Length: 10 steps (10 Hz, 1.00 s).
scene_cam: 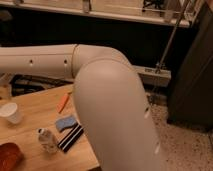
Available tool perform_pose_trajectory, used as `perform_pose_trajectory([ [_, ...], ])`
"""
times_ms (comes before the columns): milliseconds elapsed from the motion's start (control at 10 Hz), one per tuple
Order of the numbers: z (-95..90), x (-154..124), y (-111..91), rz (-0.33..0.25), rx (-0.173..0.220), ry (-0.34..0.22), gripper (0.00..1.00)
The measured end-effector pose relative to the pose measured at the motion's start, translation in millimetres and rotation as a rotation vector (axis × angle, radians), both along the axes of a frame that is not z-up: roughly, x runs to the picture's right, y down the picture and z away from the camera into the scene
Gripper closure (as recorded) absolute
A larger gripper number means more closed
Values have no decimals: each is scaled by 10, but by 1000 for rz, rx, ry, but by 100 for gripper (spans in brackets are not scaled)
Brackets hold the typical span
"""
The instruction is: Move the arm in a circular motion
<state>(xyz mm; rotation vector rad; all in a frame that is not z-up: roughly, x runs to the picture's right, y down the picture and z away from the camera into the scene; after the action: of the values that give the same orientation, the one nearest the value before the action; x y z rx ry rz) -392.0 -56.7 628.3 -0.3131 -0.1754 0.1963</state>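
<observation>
The cream-white arm (107, 95) fills much of the camera view. Its thick near segment rises from the bottom middle to a rounded elbow, and a second segment (37, 61) with small dark holes runs left from there and leaves the frame at the left edge. The gripper is partly in view at that left edge. The arm passes above the wooden table (35, 107) without touching anything on it.
On the table lie an orange marker (63, 102), a blue sponge (65, 123), a black-and-white striped packet (71, 137), a small bottle (47, 140), a white cup (11, 113) and a red-brown bowl (7, 156). A dark cabinet (192, 75) stands at the right on speckled floor.
</observation>
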Motion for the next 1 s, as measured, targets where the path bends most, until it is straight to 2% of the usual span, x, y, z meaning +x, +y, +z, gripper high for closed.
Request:
perform_pose_trajectory([
  [100, 291, 188, -427, 61, 37, 33, 20],
  [200, 520, 444, -735, 129, 52, 76, 20],
  [300, 679, 695, -912, 186, 52, 118, 20],
  [400, 886, 1117, -1061, 269, 39, 190, 20],
  [500, 1082, 1662, -1104, 364, 12, 283, 20],
  [700, 1234, 2471, -978, 485, -33, 421, 20],
  [800, 1232, 3041, -802, 567, -59, 515, 20],
  [1000, 1083, 3843, -431, 690, -88, 652, 20],
])
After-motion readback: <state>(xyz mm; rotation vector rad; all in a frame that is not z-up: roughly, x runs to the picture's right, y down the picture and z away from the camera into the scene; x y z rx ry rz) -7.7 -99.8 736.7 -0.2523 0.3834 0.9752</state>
